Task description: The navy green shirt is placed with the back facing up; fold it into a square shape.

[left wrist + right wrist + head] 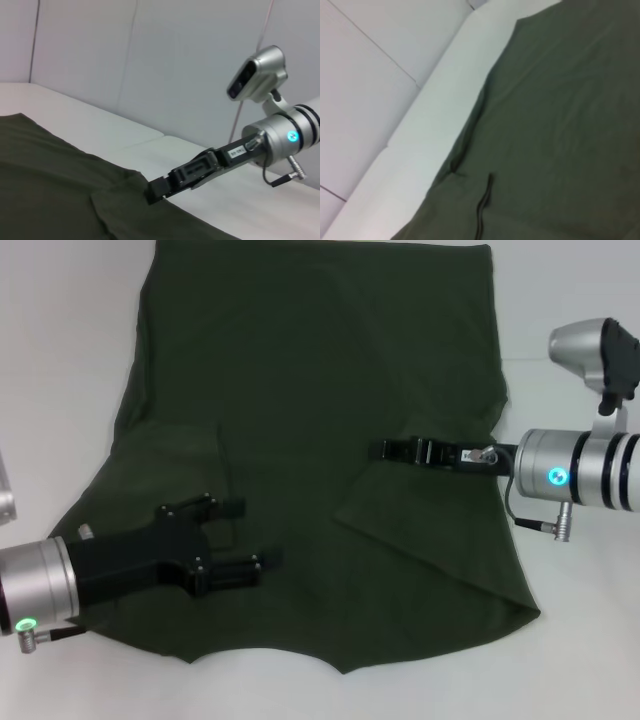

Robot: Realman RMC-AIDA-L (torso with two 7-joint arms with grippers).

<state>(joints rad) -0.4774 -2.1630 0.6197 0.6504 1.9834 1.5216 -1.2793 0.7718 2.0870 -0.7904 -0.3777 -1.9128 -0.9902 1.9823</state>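
The navy green shirt [320, 390] lies spread on the white table, plain side up, with both side flaps folded inward. My left gripper [245, 535] hovers open over the shirt's lower left part, beside the folded left flap [195, 455], with nothing between its fingers. My right gripper [385, 450] reaches in from the right, low over the cloth at the top corner of the folded right flap [430, 540]. In the left wrist view the right gripper [151, 191] has its fingertips slightly apart above that flap [125, 210]. The right wrist view shows the shirt [560, 125], the table and the wall.
The white table [570, 660] shows bare to the right, left and front of the shirt. A pale wall [150, 60] stands behind the table. The right arm's camera housing [595, 350] sits above the table's right side.
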